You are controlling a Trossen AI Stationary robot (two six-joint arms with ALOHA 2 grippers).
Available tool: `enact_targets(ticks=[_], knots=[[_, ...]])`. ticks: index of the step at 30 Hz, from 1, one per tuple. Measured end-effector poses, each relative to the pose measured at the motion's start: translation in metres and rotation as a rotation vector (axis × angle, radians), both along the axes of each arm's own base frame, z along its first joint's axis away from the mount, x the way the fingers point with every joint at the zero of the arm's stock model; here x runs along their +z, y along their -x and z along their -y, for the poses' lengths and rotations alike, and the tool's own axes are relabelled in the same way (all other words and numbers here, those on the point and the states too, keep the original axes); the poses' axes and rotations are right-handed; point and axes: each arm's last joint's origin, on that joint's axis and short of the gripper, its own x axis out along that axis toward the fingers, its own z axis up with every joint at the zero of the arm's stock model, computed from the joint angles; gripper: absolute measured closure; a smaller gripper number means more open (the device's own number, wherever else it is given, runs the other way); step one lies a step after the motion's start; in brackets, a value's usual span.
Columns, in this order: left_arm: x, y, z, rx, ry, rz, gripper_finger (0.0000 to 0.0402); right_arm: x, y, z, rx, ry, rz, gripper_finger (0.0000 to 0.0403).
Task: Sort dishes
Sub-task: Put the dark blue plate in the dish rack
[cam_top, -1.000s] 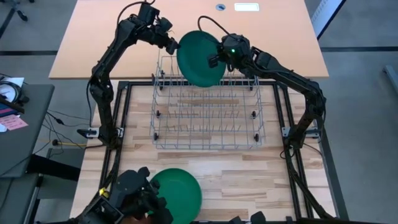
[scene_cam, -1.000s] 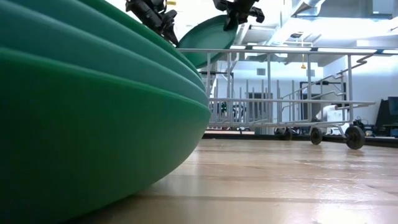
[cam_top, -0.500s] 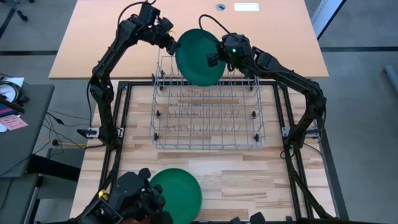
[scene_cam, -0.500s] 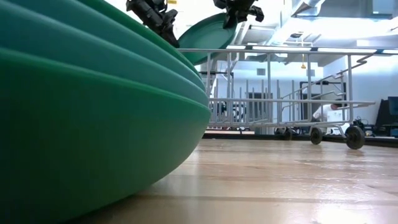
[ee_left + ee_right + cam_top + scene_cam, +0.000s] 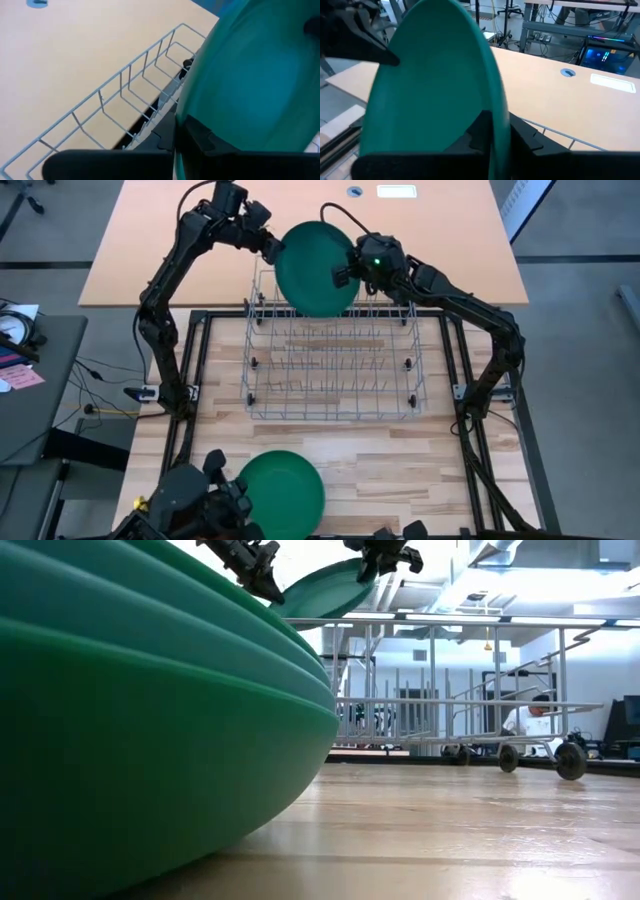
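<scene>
Plain teal-green plate [image 5: 312, 268], darker green stacked plates [image 5: 283, 491], grey wire rack [image 5: 333, 370], pale wood-grain table [image 5: 400, 465].

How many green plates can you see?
At least 3: one plate held up over the wire rack, and a stack at the table's front, which may hide more.

At least three green plates [image 5: 314, 268] [image 5: 283, 491], one wire rack [image 5: 332, 360], two arms [image 5: 170, 290] [image 5: 465, 305]
</scene>
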Motion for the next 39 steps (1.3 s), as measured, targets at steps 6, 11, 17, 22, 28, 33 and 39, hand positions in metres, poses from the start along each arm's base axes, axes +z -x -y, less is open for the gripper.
enact_targets(ticks=[6, 11, 17, 22, 28, 33, 39], knots=[[-0.002, 0.005, -0.001, 0.060, -0.030, -0.071, 0.0401, -0.003, -0.001, 0.000, 0.021, 0.021, -0.071, 0.0308], [-0.002, 0.006, -0.002, 0.076, -0.043, -0.093, 0.0401, -0.003, 0.000, 0.000, 0.017, 0.023, -0.073, 0.0269], [0.006, 0.012, 0.000, 0.121, -0.078, -0.077, 0.0401, 0.020, 0.013, -0.006, 0.023, 0.039, -0.032, 0.0239], [0.021, 0.019, 0.001, 0.157, -0.141, 0.008, 0.0401, 0.074, 0.039, -0.017, 0.074, 0.075, 0.191, 0.0234], [0.032, 0.022, 0.000, 0.131, -0.153, 0.113, 0.0401, 0.156, 0.084, -0.038, 0.230, 0.343, 0.417, 0.0237], [0.036, 0.021, -0.001, 0.112, -0.161, 0.170, 0.0401, 0.189, 0.128, -0.039, 0.350, 0.538, 0.605, 0.0237], [0.036, 0.020, 0.000, 0.097, -0.139, 0.189, 0.0401, 0.213, 0.166, -0.017, 0.648, 0.698, 0.848, 0.0237]])
